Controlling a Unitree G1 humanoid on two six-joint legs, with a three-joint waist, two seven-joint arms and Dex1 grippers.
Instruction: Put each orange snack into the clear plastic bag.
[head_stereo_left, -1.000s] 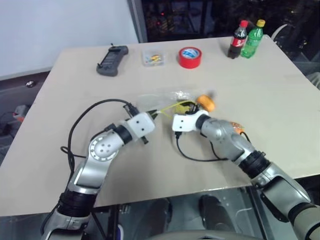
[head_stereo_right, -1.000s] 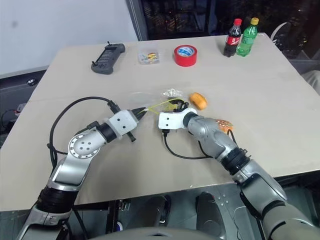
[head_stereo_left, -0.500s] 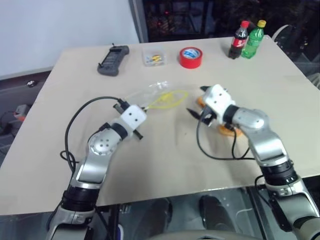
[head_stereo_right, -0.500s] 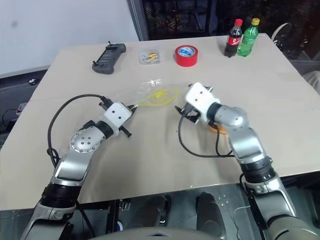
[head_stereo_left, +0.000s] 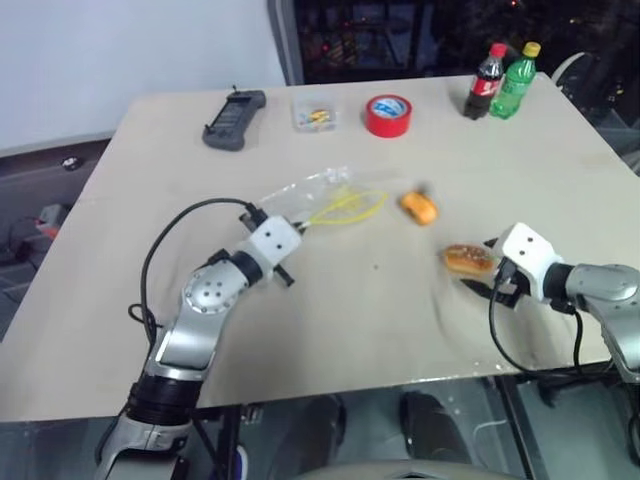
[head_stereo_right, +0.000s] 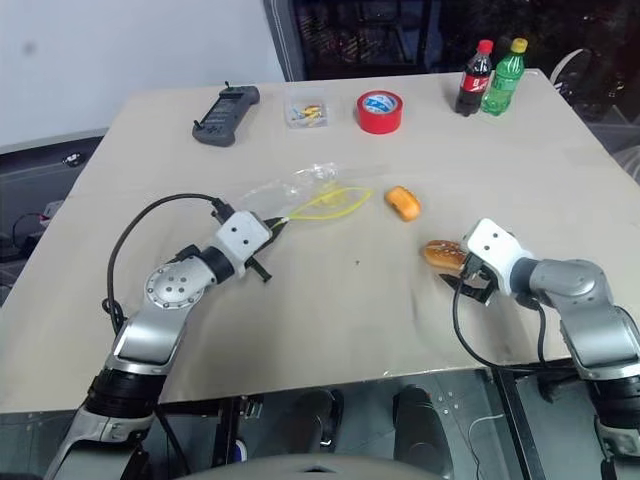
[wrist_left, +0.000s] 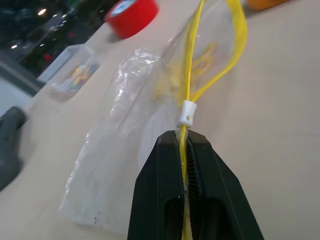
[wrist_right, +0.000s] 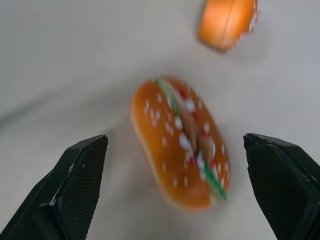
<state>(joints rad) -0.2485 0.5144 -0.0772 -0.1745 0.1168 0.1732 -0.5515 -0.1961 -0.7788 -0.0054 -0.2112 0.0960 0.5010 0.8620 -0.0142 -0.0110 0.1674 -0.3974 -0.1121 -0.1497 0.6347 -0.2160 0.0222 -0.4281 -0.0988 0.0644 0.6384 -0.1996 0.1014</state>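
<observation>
The clear plastic bag (head_stereo_right: 300, 192) lies flat on the table, its yellow zip strip (wrist_left: 192, 75) looping out at the mouth. My left gripper (wrist_left: 184, 137) is shut on that strip just behind its white slider. Beyond the bag's mouth sits the smooth orange snack (head_stereo_right: 402, 202) on the bare table. Nearer the front edge lies the speckled bun snack (head_stereo_right: 443, 254). My right gripper (head_stereo_right: 466, 286) stands open just to the right of the bun, and its fingers (wrist_right: 75, 185) flank the bun (wrist_right: 180, 142) without touching it.
At the table's far side stand a red tape roll (head_stereo_right: 380, 111), a small clear box (head_stereo_right: 305, 113) and a dark handheld device (head_stereo_right: 225, 115). Two bottles (head_stereo_right: 487, 77) stand at the far right. A black cable (head_stereo_right: 150, 225) loops beside my left arm.
My right gripper has swung away from the bag's mouth to the right and toward the near edge, ending to the right of the bun. The left gripper stays shut on the zip strip.
</observation>
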